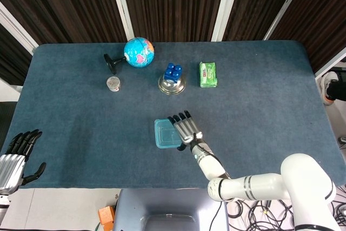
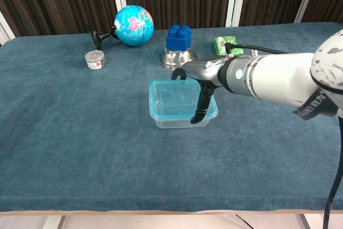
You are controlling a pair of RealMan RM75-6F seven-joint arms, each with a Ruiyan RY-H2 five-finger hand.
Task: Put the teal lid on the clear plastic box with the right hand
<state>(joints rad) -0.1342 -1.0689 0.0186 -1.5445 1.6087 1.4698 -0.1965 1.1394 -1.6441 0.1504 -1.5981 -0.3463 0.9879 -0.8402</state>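
Observation:
The clear plastic box (image 2: 172,120) stands at the middle of the table with the teal lid (image 2: 172,98) lying flat on top of it. In the head view the lid (image 1: 164,133) shows as a teal square. My right hand (image 2: 204,76) rests on the lid's right side, fingers stretched over it toward the far edge. Its thumb (image 2: 199,110) hangs down in front of the box's near right corner. From above, the right hand (image 1: 185,128) covers the lid's right edge. My left hand (image 1: 15,156) hangs open off the table's near left corner, holding nothing.
At the back stand a globe (image 1: 139,52) on a black stand, a small jar (image 1: 113,83), a blue block (image 1: 173,71) on a steel bowl (image 1: 171,85), and a green packet (image 1: 207,74). The blue cloth runs to the near table edge (image 2: 161,207).

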